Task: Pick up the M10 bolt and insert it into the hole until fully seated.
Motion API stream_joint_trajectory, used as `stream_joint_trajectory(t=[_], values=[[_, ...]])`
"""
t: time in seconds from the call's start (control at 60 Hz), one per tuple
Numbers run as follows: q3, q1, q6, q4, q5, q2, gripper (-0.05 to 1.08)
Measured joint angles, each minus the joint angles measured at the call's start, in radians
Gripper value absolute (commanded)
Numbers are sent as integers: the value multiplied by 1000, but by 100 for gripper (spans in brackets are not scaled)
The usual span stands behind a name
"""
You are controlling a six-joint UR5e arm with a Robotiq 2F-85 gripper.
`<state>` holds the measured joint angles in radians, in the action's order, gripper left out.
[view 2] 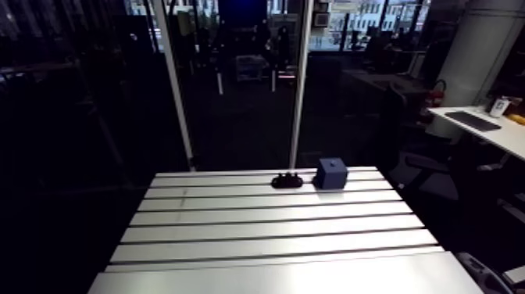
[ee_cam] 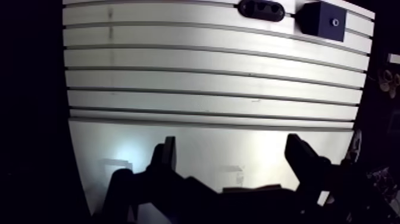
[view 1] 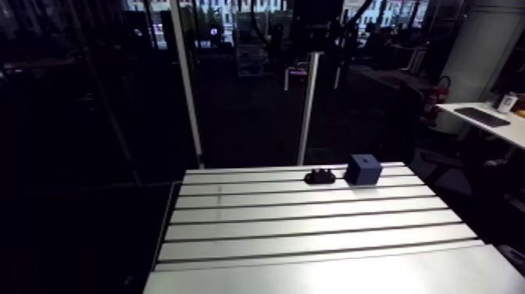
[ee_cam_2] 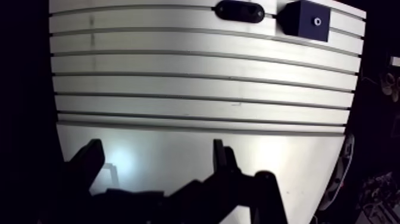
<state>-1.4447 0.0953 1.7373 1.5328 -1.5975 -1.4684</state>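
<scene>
A pale metal table (view 1: 312,227) with long dark slots running across it fills the lower half of the arm view, with darkness around it. Two small things sit just below the middle of that frame, a little right of centre, on the table's far strip. One is a dark blue block (view 1: 363,169), standing flat, with a small round hole (ee_cam: 336,21) in the face turned up toward the wrist camera. Just to its left in the frame, with a narrow strip of table showing between them, lies a low black oval piece (view 1: 319,177) with two rounded bumps on top. It is too small and dark to tell whether this is the bolt itself or a holder carrying it.

In the wrist view the gripper (ee_cam: 232,146) hangs above the smooth, unslotted near part of the table. Its two dark fingers (ee_cam: 168,156) are spread wide, with only bare, brightly lit table showing between them, and they have hold of nothing.

The black oval piece and the blue block lie well ahead of the gripper, across all the slotted rows, at the far edge. Both sit off toward the side of the finger nearer the block, and the oval piece is the closer of the two to the gripper's centre line.
</scene>
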Motion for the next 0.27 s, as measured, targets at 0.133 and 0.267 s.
stream_joint_trajectory(t=[0.133, 0.267], values=[[16, -1, -3, -18, 3, 1, 1], [23, -1, -4, -27, 4, 2, 1]])
